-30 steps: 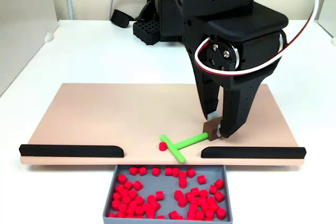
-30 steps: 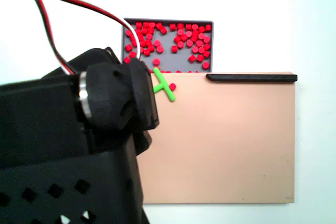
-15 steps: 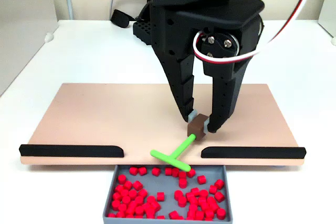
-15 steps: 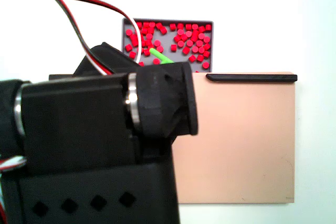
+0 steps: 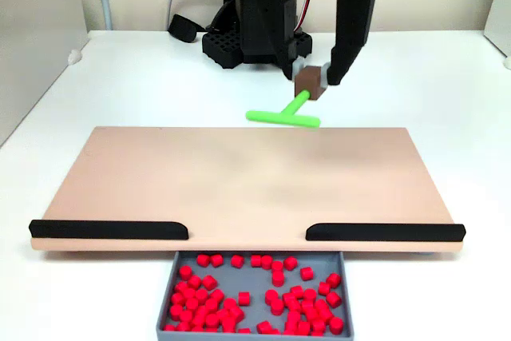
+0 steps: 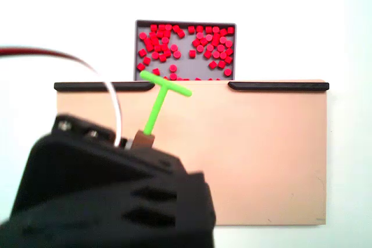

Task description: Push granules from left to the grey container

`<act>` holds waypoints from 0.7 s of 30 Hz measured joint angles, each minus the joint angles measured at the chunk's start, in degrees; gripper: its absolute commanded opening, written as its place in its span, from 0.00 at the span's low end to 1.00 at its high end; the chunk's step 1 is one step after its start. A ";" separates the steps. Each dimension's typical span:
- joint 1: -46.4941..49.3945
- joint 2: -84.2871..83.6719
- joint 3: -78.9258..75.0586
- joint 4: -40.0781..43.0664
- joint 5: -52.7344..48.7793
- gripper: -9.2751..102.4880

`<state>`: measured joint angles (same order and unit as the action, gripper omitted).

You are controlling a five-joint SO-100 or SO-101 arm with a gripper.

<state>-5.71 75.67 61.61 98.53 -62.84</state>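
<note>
With the green T-shaped pusher (image 5: 284, 115) clamped by its brown block in the gripper (image 5: 312, 78) above the board's (image 5: 160, 173) middle and the granules (image 5: 263, 293) lying in the grey container (image 5: 342, 265) at the near edge, little is judged at risk except a low return sweep knocking the container.

Pinkish-tan board (image 5: 239, 177) surface bare; open room across its whole face in one of the fixed views. Near edge bounded by two black rails, left rail (image 5: 109, 230) and right rail (image 5: 385, 232), with an open gap between them facing the grey container (image 5: 172, 293). Container floor crowded with red granules (image 5: 263, 297). Hand (image 5: 313, 77) hangs above the middle of the board, closed on the brown block of the green T-shaped pusher (image 5: 284, 114). Arm base (image 5: 255, 37) and cables stand behind on the desk (image 5: 128, 77); desk at both sides is open.
</note>
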 measured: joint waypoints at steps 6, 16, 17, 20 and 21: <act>0.62 17.40 24.08 -7.56 -12.22 0.08; 1.85 31.82 45.44 -15.91 -22.06 0.08; 2.02 31.82 45.44 -15.91 -22.15 0.08; 2.46 31.11 45.44 -15.91 -22.15 0.08; 2.81 30.76 45.44 -15.91 -22.15 0.08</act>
<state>-2.90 106.44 107.05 82.62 -84.99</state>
